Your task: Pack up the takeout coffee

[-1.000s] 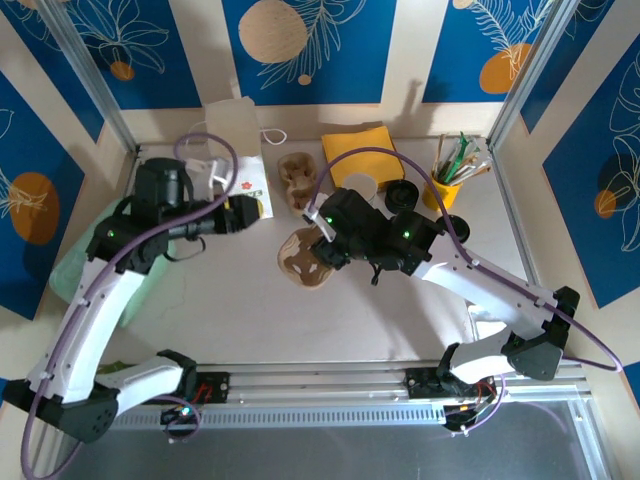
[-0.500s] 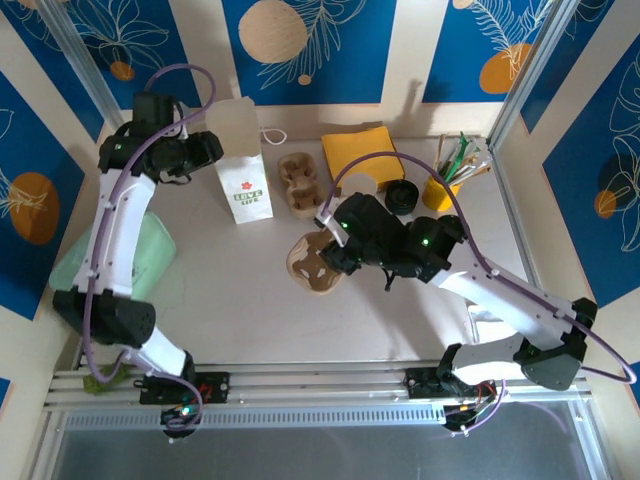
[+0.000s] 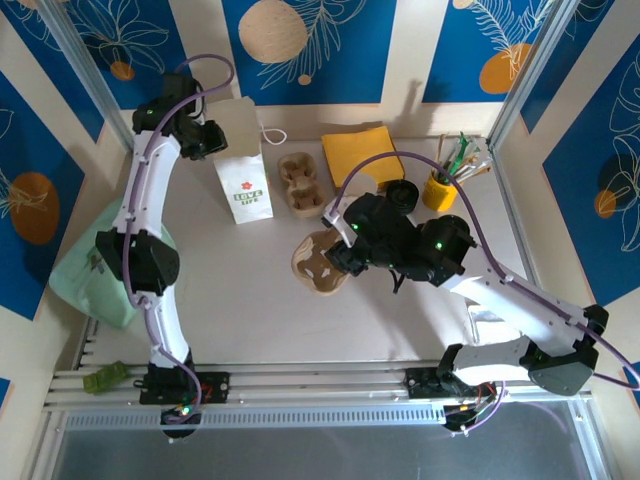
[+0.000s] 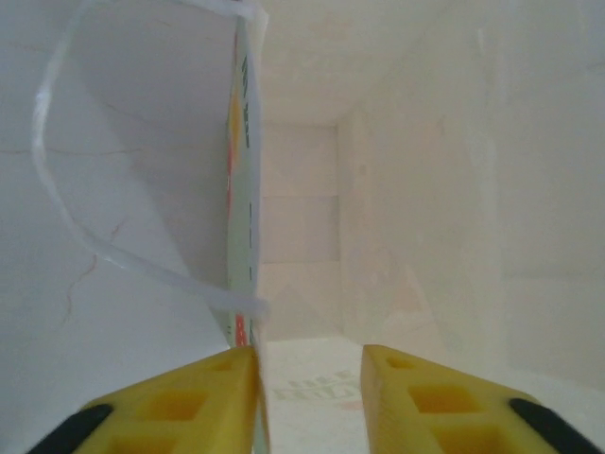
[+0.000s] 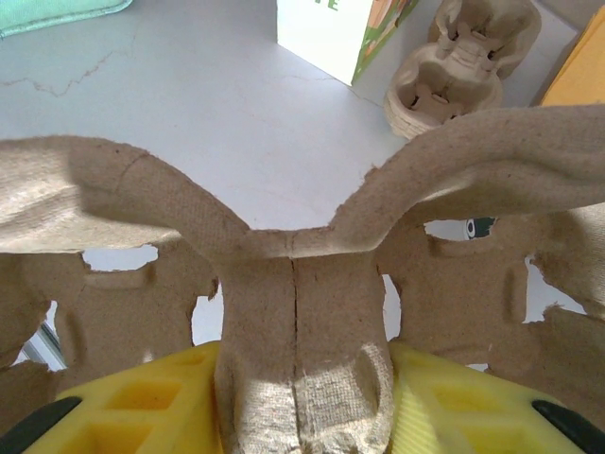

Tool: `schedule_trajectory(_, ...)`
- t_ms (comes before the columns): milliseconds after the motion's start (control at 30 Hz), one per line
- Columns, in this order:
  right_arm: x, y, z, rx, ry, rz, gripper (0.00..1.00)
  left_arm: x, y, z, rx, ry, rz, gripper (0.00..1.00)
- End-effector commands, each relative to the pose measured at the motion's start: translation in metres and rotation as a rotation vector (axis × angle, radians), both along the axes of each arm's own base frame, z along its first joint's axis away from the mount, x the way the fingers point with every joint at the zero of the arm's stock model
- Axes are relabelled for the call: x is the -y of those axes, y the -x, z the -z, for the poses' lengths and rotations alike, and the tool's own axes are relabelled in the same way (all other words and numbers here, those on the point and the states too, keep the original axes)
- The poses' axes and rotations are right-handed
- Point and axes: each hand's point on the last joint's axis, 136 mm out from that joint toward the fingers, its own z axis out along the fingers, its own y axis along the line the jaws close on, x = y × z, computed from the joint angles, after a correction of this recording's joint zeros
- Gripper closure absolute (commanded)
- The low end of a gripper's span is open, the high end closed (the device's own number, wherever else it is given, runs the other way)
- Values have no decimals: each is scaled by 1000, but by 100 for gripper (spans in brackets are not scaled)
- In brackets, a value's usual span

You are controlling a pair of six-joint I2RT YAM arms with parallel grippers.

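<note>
Right gripper [image 5: 304, 378] clamps the middle ridge of the brown cup carrier [image 5: 284, 246]. Left gripper [image 4: 310, 378] sits parted at the white paper bag [image 4: 425, 189], its wall touching one finger.

Your left arm lowered and swung back. That carried the left end effector [image 3: 210, 138] to the top left edge of the bag [image 3: 243, 165], where one finger [image 4: 180, 402] came up against its wall. Your right end effector [image 3: 338, 255], clamped on the carrier [image 3: 318, 268], drifted slightly right.
</note>
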Motion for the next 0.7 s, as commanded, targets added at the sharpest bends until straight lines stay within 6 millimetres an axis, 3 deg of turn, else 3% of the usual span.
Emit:
schedule_trajectory(0, 5, 6, -1, -6, -10, 5, 56, -8, 6, -2, -27, -21, -4, 73)
schedule_trajectory(367, 4, 10, -7, -12, -35, -5, 56, -10, 21, -5, -50, -32, 6, 100)
schedule_trajectory(667, 7, 13, -12, -17, -46, -6, 56, -7, 83, -8, -94, -3, 14, 100)
